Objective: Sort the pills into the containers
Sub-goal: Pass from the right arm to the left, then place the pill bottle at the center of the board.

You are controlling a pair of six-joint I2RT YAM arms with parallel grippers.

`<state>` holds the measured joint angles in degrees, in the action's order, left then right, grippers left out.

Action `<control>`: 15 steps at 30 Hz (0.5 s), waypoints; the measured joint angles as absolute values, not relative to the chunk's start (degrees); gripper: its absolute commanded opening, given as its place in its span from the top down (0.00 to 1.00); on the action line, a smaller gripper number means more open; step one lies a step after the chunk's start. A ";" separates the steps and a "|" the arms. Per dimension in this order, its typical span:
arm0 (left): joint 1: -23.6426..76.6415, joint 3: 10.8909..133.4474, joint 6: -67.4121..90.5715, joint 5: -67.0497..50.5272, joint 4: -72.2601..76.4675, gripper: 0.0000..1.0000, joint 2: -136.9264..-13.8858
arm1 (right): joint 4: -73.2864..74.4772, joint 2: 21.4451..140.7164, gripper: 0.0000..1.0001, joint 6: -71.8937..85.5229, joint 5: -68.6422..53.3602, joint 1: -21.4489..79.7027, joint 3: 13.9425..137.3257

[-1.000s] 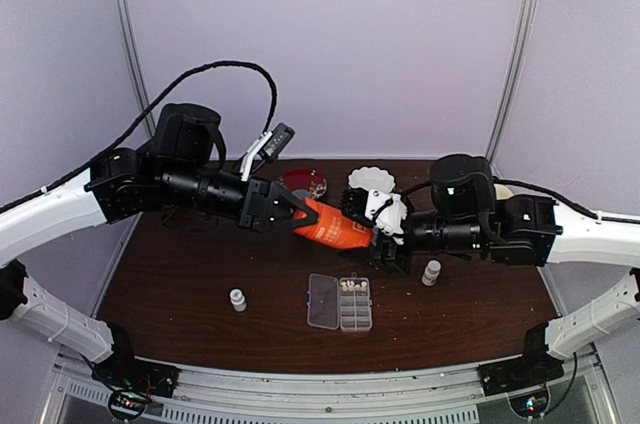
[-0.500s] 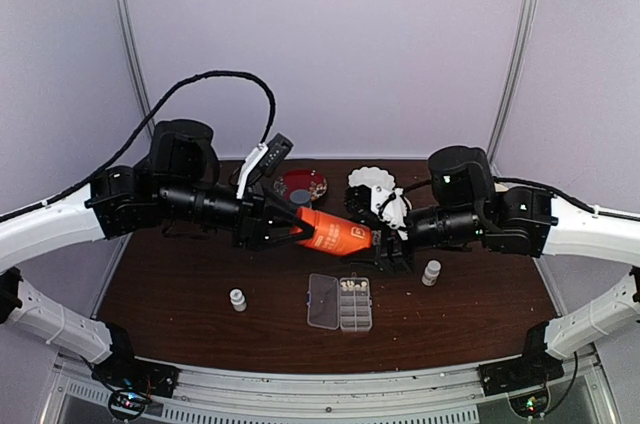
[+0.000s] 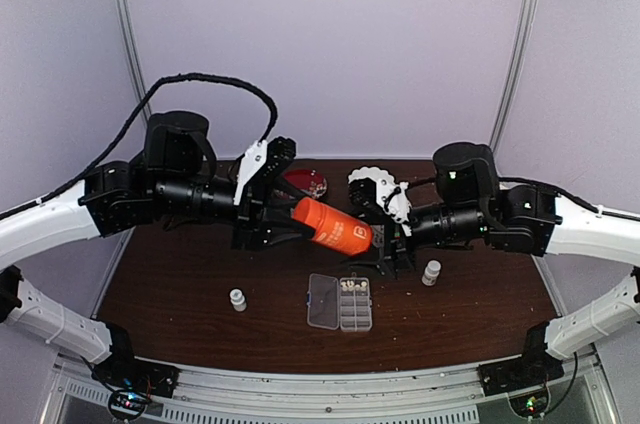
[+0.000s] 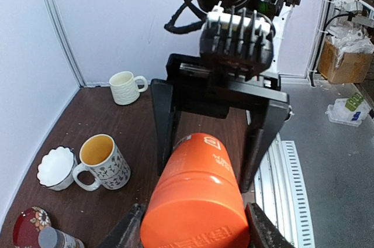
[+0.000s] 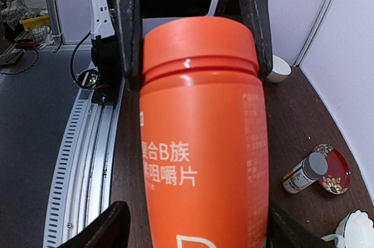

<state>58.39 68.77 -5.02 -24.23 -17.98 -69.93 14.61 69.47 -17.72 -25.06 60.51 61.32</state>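
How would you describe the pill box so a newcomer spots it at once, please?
On the brown table, look near the middle of its front edge. The pill box lies between two small white bottles; it alone is flat, clear and divided into cells.

I've got dark brown table (image 3: 180, 279). Clear pill box (image 3: 340, 302) sits near-centre, lid open to left. Small bottle (image 3: 238, 299) left of it, 2nd small bottle (image 3: 431, 272) right. Red dish (image 3: 303, 182) & white bowl (image 3: 372, 179) at far edge.
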 measured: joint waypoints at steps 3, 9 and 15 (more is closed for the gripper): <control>59.09 69.67 -6.37 -20.38 -20.38 1.00 -69.91 | 13.34 67.75 0.00 -16.19 -24.40 60.80 59.53; 58.11 73.25 1.28 1.19 -32.82 1.00 -70.00 | 10.41 62.54 0.00 -13.32 -19.25 61.06 53.69; 51.00 80.23 11.62 14.31 -49.04 1.00 -74.83 | 9.30 63.46 0.00 -7.62 -15.00 61.17 52.80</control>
<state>51.00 80.23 11.62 14.31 -49.04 -74.83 9.30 63.46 -7.62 -15.00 61.17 52.80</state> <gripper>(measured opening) 0.508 0.997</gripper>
